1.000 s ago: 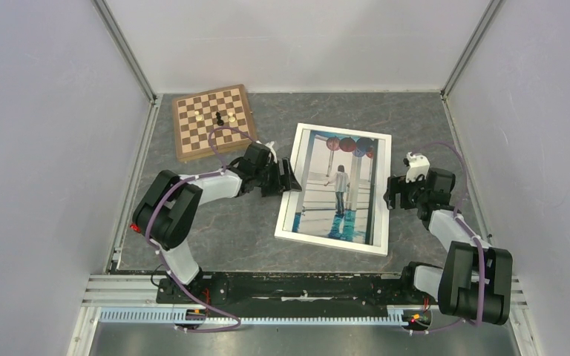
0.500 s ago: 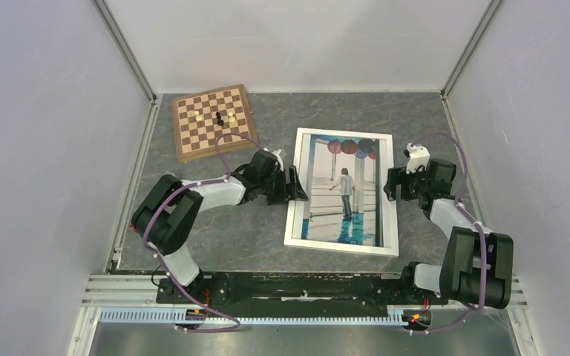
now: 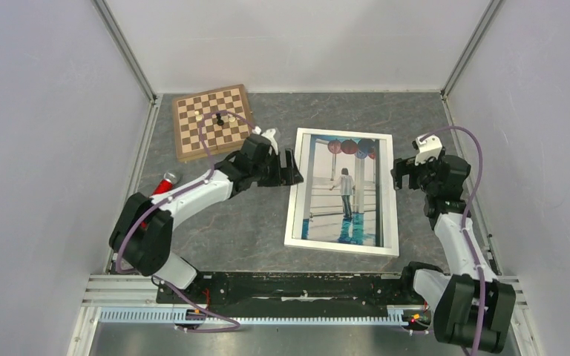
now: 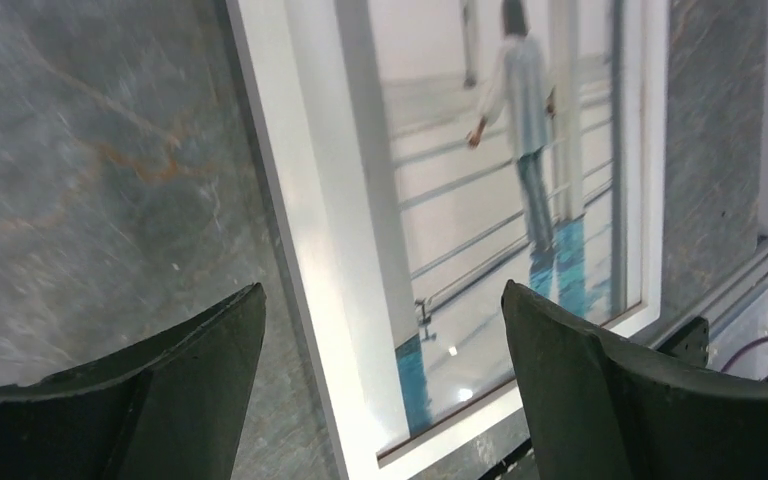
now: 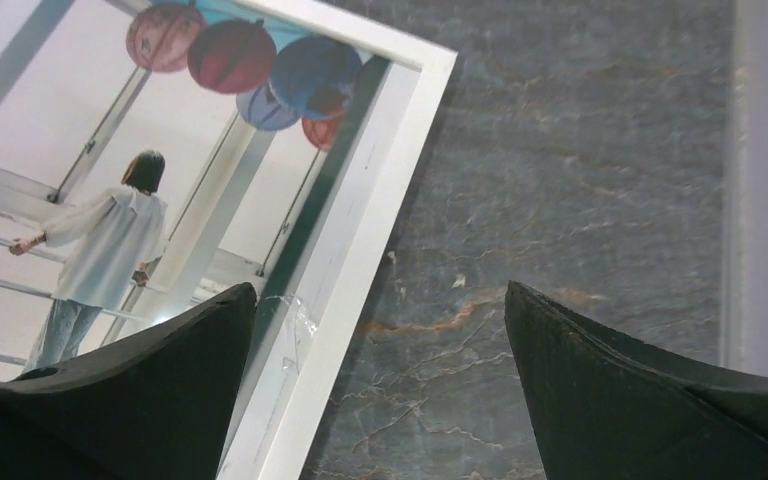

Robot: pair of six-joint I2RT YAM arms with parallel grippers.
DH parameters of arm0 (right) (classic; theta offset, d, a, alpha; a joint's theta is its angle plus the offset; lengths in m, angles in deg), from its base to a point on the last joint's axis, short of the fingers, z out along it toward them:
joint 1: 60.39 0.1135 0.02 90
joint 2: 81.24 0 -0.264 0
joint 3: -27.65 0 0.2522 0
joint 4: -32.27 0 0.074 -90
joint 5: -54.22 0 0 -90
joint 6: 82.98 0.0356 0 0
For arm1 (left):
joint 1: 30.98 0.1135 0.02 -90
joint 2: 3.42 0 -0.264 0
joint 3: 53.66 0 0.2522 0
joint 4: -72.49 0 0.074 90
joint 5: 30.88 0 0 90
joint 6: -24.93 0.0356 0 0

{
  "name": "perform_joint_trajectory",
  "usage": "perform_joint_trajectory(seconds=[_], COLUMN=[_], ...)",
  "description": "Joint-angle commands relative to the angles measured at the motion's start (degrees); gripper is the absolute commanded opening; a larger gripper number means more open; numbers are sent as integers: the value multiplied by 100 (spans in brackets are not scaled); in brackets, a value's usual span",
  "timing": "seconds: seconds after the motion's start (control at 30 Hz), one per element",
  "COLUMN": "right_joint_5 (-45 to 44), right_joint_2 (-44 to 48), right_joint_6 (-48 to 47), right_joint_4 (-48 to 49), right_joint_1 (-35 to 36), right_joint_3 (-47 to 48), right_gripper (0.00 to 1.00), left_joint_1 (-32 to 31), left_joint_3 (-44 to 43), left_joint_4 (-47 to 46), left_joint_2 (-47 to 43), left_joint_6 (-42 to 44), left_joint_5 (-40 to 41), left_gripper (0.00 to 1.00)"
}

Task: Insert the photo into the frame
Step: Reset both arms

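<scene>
Left end effector (image 4: 382,300): fingers apart, empty, at the left bar of the frame (image 3: 341,247) | Right end effector (image 5: 380,290): fingers apart, empty, near the right bar | Photo (image 3: 344,189): face up inside the frame, flat on the surface (image 3: 252,222) | Progress: insertion looks done; little appears left beyond clearing the arms.

This is looking like a robot lab's test cell: plain pale walls (image 3: 44,148) are closing in to the left, right and beyond the fingers (image 4: 600,400), a grey stone-look tabletop (image 3: 245,222) is lying beneath them, and an aluminium rail (image 3: 119,283) (purple cables (image 3: 475,170) looping above) is carrying both arm bases behind them.
</scene>
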Motion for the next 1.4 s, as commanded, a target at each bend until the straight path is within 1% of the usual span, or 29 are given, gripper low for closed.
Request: perform_joint_trajectory(seconds=[0.0, 0.07, 0.23, 0.3, 0.43, 0.47, 0.63, 0.83, 1.0, 1.2, 1.37], right_joint_5=[-128, -217, -584, -794, -1039, -1107, -1209, -1285, -1229, -1252, -1197], right_joint_2=[555, 792, 1255, 1409, 1582, 1601, 1682, 2006, 2242, 2233, 2230], right_joint_6=[-126, -126, -88, -9, 107, 152, 243, 96, 38, -91, -197], right_joint_4=[79, 33, -145, -162, -243, -402, -675, -780, -740, -698, -705], right_joint_1=[21, 18, 15, 21, 21, 22, 10, 15, 13, 15, 17], right_joint_3=[145, 112, 43, -12, -36, -25, 78, 41, -114, -196, -224], right_gripper=[98, 98, 98, 98, 98, 98, 98, 98, 98, 98, 98], left_joint_1=[126, 134, 162, 210, 349, 376, 561, 672, 847, 1207, 1448], left_joint_3=[-736, -880, -1010, -985, -996, -931, -454, 86, 370, 791, 903], left_joint_4=[474, 606, 812, 810, 944, 930, 748, 676, 590, 259, 97], left_joint_2=[-570, -778, -1448, -1767, -2238, -2349, -2914, -3424, -3750, -4106, -4215], left_joint_6=[957, 1293, 2097, 2359, 2679, 2702, 3091, 3277, 3135, 2809, 2784], left_joint_5=[861, 1305, 2477, 2763, 3019, 3107, 3085, 2973, 2699, 2127, 2070], left_gripper=[96, 100, 100, 100, 100, 100, 100, 100, 100, 100, 100])
